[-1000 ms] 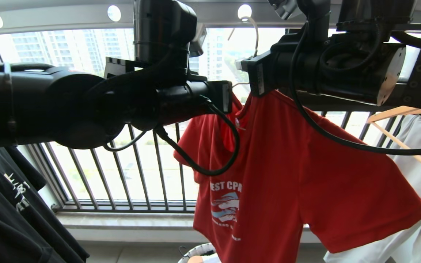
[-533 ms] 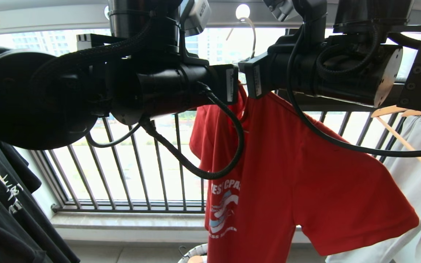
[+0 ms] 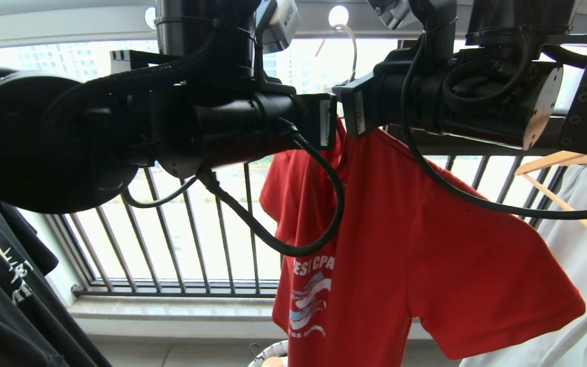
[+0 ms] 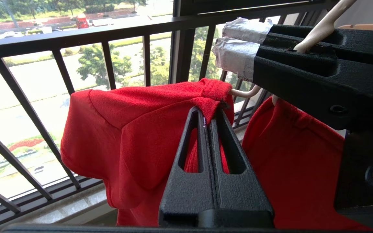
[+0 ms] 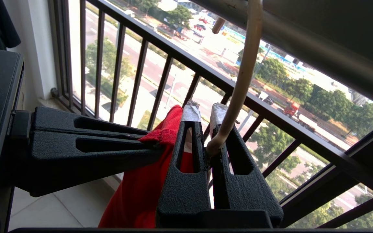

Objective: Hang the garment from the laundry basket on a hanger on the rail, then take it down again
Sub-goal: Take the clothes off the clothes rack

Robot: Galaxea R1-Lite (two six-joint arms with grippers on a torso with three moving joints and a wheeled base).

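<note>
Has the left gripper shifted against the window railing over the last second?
Yes. The left gripper, shut on the red T-shirt collar, moved rightward along the window railing in the head view, closer to the right gripper.

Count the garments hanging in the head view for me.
3: the red T-shirt in the middle, a black T-shirt at the left edge, a pale grey garment at the right edge. More may hang out of frame.

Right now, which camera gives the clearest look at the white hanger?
The right wrist view: the hanger runs from the right gripper, shut on its neck, up to the hook. The left wrist view shows the neck in the right gripper and short bits by the red T-shirt collar. The head view shows just the hook below the rail.
</note>
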